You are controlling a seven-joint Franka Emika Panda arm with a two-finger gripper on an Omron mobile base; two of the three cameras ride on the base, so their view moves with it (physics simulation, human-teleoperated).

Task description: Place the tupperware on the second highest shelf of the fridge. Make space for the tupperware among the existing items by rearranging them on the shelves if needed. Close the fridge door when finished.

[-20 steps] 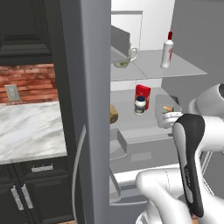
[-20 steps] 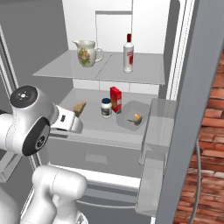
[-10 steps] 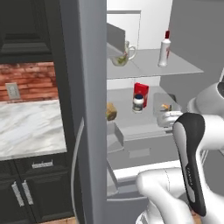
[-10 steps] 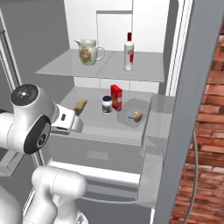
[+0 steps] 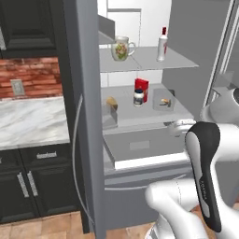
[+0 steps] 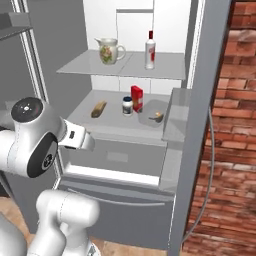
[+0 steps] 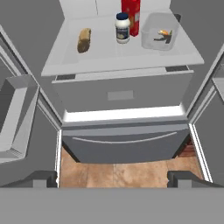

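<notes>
The tupperware (image 5: 163,100) (image 6: 156,114) (image 7: 159,37) sits at the right end of the lower visible shelf (image 7: 109,57) in the open fridge (image 6: 120,150). Left of it on that shelf stand a small red box (image 7: 131,11), a dark-lidded jar (image 7: 123,28) and a brownish loaf (image 7: 83,40). On the shelf above (image 5: 144,60) are a patterned mug (image 5: 122,48) and a white bottle with a red cap (image 5: 162,45). My gripper (image 7: 113,179) is open and holds nothing. It hangs in front of the fridge, well back from the shelf. The right fridge door (image 6: 200,130) stands open.
The left door (image 5: 86,116) stands open too, its bin (image 7: 17,113) beside my hand. The wide bottom drawer (image 7: 127,144) is shut below the shelves. A marble counter (image 5: 32,126) lies left of the fridge and a brick wall (image 6: 235,125) right of it.
The whole scene has shifted in both base views, so the base has moved, it seems back from the fridge. The things on the shelves have stayed put. My gripper has stayed open.
</notes>
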